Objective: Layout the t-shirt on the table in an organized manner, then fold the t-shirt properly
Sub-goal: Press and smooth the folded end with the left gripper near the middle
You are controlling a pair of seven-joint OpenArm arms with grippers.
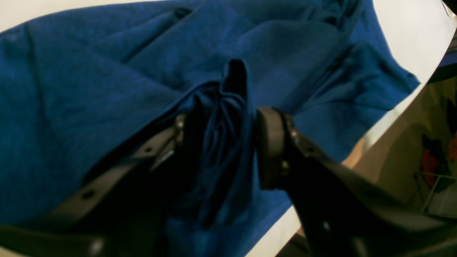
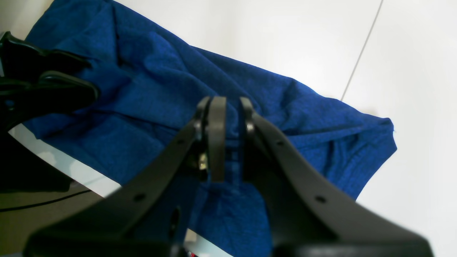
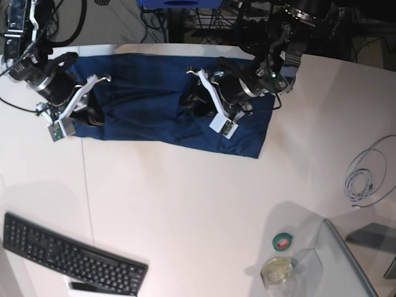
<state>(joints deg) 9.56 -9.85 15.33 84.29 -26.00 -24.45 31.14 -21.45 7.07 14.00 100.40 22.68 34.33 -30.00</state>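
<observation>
Left pincer [image 1: 217,142]: jaws parted around a bunched fold of the t-shirt [image 1: 107,89]; cloth may snag and drag.
Right pincer [image 2: 228,139]: clenched on the shirt's edge; pulling may slide cloth off the desk [image 3: 198,198].

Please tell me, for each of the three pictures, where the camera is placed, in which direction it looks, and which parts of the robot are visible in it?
Left wrist: on the left arm, looking down its left gripper, jaws parted around bunched t-shirt.
Right wrist: on the right arm, looking along the right gripper, shut on the t-shirt.
Base: overhead, facing down on the table; both arms show.
All views share the t-shirt.
</observation>
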